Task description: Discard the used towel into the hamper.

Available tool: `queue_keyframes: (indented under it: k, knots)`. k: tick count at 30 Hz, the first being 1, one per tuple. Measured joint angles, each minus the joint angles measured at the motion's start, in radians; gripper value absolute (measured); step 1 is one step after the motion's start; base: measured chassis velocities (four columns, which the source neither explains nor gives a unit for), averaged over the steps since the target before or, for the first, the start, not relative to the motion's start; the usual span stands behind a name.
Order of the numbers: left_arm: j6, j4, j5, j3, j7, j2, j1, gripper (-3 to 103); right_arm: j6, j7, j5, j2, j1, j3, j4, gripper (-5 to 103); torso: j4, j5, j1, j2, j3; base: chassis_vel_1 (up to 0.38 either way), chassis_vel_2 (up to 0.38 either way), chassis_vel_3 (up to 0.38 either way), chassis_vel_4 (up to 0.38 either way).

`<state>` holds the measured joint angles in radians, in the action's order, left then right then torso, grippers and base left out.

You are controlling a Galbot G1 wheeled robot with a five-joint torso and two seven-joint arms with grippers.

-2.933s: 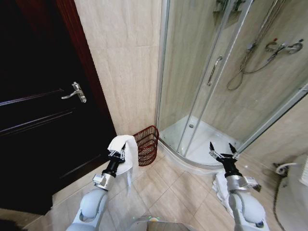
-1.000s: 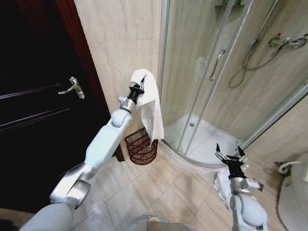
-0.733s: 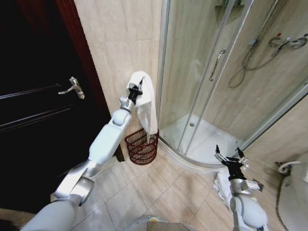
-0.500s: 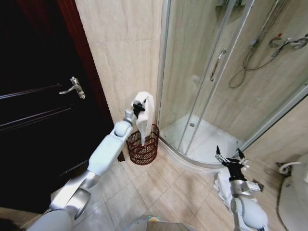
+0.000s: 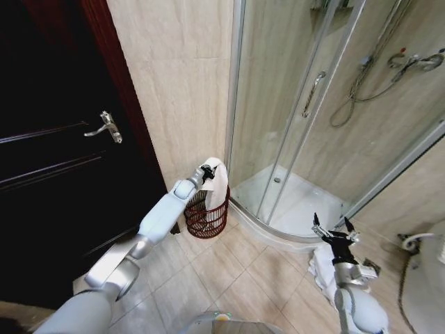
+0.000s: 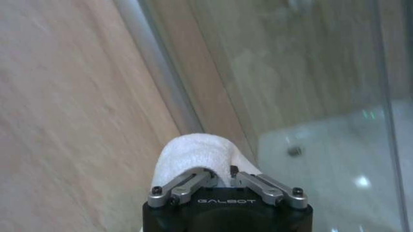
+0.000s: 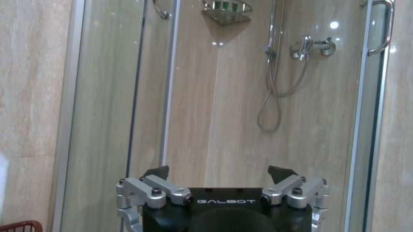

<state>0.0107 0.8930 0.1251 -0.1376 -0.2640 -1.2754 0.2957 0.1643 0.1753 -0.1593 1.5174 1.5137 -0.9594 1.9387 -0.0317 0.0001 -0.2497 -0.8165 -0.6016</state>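
The white towel hangs from my left gripper, which is shut on its upper fold. Its lower part reaches down inside the hamper, a small reddish-brown wire basket on the floor against the beige wall. In the left wrist view the towel bulges out past the closed fingers, with the wall and shower glass behind it. My right gripper is held low at the right, open, with nothing between its fingers.
A curved glass shower enclosure with a white tray stands right of the hamper. A dark wooden door with a metal handle is on the left. White cloth lies on the tiled floor beside my right arm.
My left arm has swung from raised high down toward the hamper, lowering the towel from above the basket until its lower end hangs inside. The right arm stayed put.
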Motion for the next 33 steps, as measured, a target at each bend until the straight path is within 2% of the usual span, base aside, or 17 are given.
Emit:
queue_keyframes:
  k: [1,2,5,6,7,9,13,15,17,20,22,24,25,27,28,31,33]
  knots:
    - [-0.019,-0.045,-0.029,-0.009,-0.031,-0.006,-0.015,3,0.000,0.000,-0.001,0.000,0.000,0.001,-0.002,100,-0.0002,-0.0001,0.000,0.000,0.000,0.000,0.000,0.000,0.000]
    - [-0.019,-0.045,-0.029,-0.009,-0.031,-0.006,-0.015,3,0.000,0.000,-0.001,0.000,0.000,0.001,-0.002,100,-0.0002,-0.0001,0.000,0.000,0.000,0.000,0.000,0.000,0.000]
    - [-0.027,-0.125,-0.099,-0.028,-0.094,-0.019,-0.038,3,-0.002,-0.001,-0.004,0.001,-0.002,0.001,-0.003,100,0.0000,0.0000,0.000,0.000,0.000,0.000,0.000,0.000,0.000]
    - [-0.022,-0.172,-0.150,-0.036,-0.132,-0.028,-0.046,3,-0.004,-0.002,-0.005,0.002,-0.004,-0.001,-0.002,100,0.0000,0.0000,0.000,0.000,0.000,0.000,0.000,0.000,0.000]
    - [-0.022,-0.172,-0.150,-0.036,-0.132,-0.028,-0.046,3,-0.004,-0.002,-0.005,0.002,-0.004,-0.001,-0.002,100,0.0000,0.0000,0.000,0.000,0.000,0.000,0.000,0.000,0.000]
    - [0.011,-0.214,-0.210,-0.039,-0.186,-0.046,-0.046,3,-0.016,-0.002,-0.010,0.002,-0.004,-0.007,0.006,100,-0.0004,-0.0001,0.000,0.000,0.000,0.000,0.000,0.000,0.000]
    - [0.045,-0.236,-0.233,-0.057,-0.198,-0.060,-0.035,3,-0.020,-0.002,-0.016,0.002,-0.004,-0.013,0.009,100,-0.0001,0.0000,0.000,0.000,0.000,0.000,0.000,0.000,0.000]
    - [0.068,-0.250,-0.225,-0.089,-0.199,-0.064,-0.026,3,-0.020,-0.003,-0.020,0.002,-0.003,-0.017,0.009,100,0.0002,-0.0002,0.000,0.000,0.000,0.000,0.000,0.000,0.000]
    - [0.117,-0.259,-0.202,-0.153,-0.195,-0.062,-0.010,3,-0.016,-0.005,-0.028,0.002,0.001,-0.021,0.004,100,0.0000,-0.0001,0.000,0.000,0.000,0.000,0.000,0.000,0.000]
    - [0.148,-0.262,-0.174,-0.184,-0.176,-0.064,-0.001,0,-0.007,-0.007,-0.030,0.003,0.007,-0.021,-0.002,100,-0.0002,0.0000,0.000,0.000,0.000,0.000,0.000,0.000,0.000]
    - [0.170,-0.258,-0.142,-0.192,-0.157,-0.068,0.005,4,-0.004,-0.008,-0.032,0.003,0.012,-0.021,-0.002,100,-0.0003,0.0001,0.000,0.000,0.000,0.000,0.000,0.000,0.000]
    - [0.182,-0.235,-0.101,-0.195,-0.128,-0.075,0.009,15,0.000,-0.008,-0.033,0.004,0.017,-0.020,-0.002,100,-0.0001,0.0000,0.000,0.000,0.000,0.000,0.000,0.000,0.000]
    - [0.182,-0.235,-0.101,-0.195,-0.128,-0.075,0.009,15,0.000,-0.008,-0.033,0.004,0.017,-0.020,-0.002,100,-0.0001,0.0000,0.000,0.000,0.000,0.000,0.000,0.000,0.000]
    - [0.194,-0.211,-0.090,-0.192,-0.130,-0.076,0.001,25,0.002,-0.009,-0.033,0.005,0.018,-0.019,-0.002,100,0.0000,0.0000,0.000,0.000,0.000,0.000,0.000,0.000,0.000]
    - [0.194,-0.211,-0.090,-0.192,-0.130,-0.076,0.001,25,0.002,-0.009,-0.033,0.005,0.018,-0.019,-0.002,100,0.0000,0.0000,0.000,0.000,0.000,0.000,0.000,0.000,0.000]
    - [0.202,-0.200,-0.089,-0.191,-0.132,-0.076,-0.016,42,0.003,-0.009,-0.032,0.008,0.019,-0.017,0.001,100,0.0000,0.0001,0.000,-0.001,0.000,0.000,0.000,0.000,0.000]
    - [0.206,-0.199,-0.090,-0.191,-0.135,-0.076,-0.020,42,0.003,-0.011,-0.032,0.009,0.019,-0.015,0.001,100,0.0000,-0.0001,0.000,0.000,0.000,0.000,0.000,0.000,0.000]
